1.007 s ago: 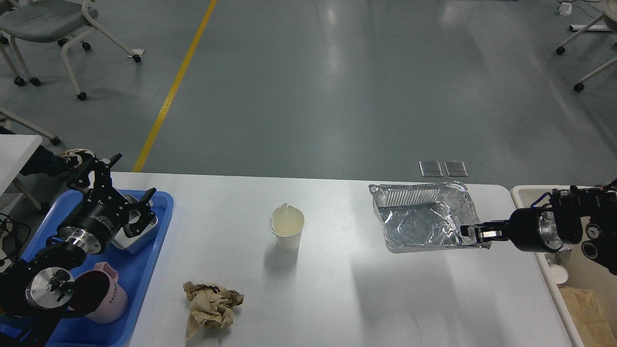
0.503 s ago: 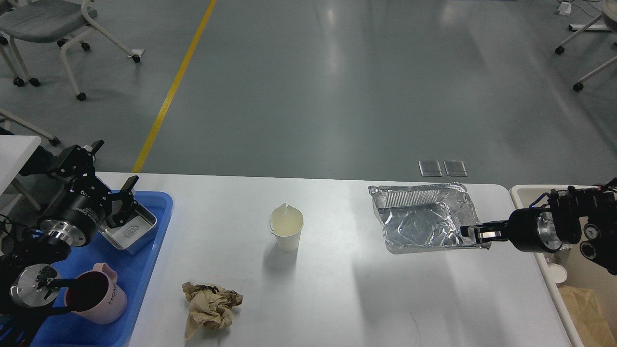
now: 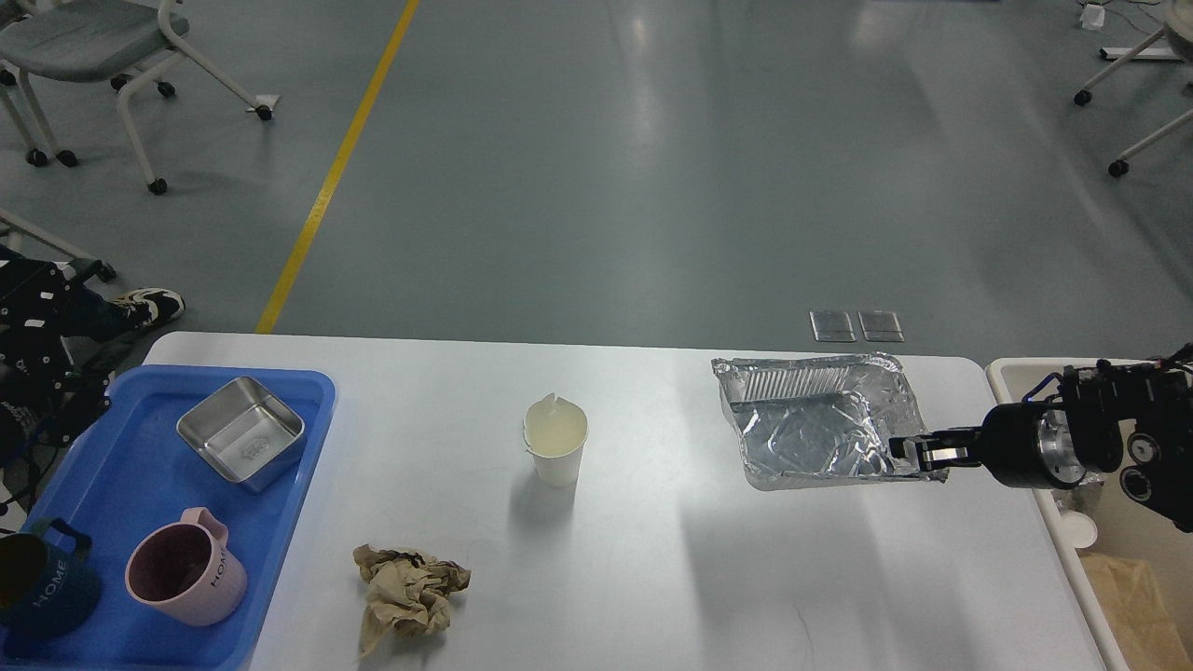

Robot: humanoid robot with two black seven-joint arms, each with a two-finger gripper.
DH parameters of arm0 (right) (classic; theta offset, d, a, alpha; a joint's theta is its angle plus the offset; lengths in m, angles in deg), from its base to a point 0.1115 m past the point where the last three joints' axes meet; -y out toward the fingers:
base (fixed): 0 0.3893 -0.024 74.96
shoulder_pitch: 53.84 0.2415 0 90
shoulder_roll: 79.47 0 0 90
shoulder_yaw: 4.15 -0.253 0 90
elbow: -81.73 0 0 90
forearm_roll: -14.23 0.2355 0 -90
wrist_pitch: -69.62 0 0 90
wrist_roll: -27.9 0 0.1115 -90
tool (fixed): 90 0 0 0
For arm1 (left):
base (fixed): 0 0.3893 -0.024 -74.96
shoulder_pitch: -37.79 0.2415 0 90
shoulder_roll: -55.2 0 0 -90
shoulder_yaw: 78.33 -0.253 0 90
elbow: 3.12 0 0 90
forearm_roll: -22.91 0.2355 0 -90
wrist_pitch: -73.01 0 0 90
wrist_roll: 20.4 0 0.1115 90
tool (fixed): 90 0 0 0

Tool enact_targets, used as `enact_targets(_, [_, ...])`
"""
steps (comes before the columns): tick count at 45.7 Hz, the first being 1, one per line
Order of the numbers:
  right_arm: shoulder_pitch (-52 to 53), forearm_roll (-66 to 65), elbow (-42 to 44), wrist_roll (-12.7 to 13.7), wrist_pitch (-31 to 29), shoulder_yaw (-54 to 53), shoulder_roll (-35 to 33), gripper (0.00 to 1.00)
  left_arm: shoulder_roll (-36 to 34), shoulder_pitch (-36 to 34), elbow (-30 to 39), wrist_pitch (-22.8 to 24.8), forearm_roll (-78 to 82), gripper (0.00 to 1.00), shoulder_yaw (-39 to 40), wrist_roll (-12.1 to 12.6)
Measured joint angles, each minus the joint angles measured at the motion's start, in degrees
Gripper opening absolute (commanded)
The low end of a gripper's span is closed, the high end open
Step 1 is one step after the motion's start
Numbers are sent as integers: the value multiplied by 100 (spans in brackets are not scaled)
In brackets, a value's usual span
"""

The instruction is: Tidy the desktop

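Robotics lab or test hall. Indicated by: glossy grey floor (image 3: 652,186) with yellow lane line (image 3: 335,168) at far left; wheeled office chairs (image 3: 102,56) at far corners; metal floor plates (image 3: 857,325) beyond white desktop (image 3: 652,559).

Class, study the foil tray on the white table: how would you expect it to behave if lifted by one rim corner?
The foil tray looks thin and already crumpled, so it would probably flex or sag rather than stay flat. It appears empty, so likely very light. The right gripper sits at its near rim corner; a pinch there may dent the foil.
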Motion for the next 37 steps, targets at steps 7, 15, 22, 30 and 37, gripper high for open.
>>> enact_targets(7, [-1,40,1,2,-1,0,28,0,-775,92,64,40,-5,95,-274,-20])
enact_targets(15, [6,87,7,31,-1,7,51,0,-1398,121,77,153,0,95,-586,-111])
enact_targets(22, [7,89,8,34,-1,9,51,0,-2035,123,155,263,23,95,-781,-142])
enact_targets(30, [-1,90,10,34,-1,9,62,0,-2383,110,198,396,68,95,-789,-143])
enact_targets(37, [-5,90,8,34,-1,9,93,0,-2416,51,240,508,556,95,-778,-137])
